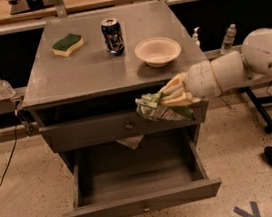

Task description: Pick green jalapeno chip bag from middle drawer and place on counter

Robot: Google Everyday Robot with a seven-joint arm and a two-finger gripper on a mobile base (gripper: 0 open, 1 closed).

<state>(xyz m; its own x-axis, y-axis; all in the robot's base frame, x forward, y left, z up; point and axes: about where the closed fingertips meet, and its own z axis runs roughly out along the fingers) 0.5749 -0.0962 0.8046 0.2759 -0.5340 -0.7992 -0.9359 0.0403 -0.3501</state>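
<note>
The green jalapeno chip bag (162, 108), glossy green and white, hangs in my gripper (170, 96), which is shut on it. The gripper holds the bag in front of the closed upper drawer front, just below the counter's (90, 69) front right edge and well above the open middle drawer (136, 178). The drawer is pulled out and shows a bare grey floor with a pale scrap at its back. My white arm (241, 65) reaches in from the right.
On the counter stand a green-topped yellow sponge (67, 44), a blue soda can (112, 35) and a pale bowl (157, 51). Wooden tables run behind. Bottles (228, 38) stand on the side rail at the right, a pump bottle (2, 87) at the left.
</note>
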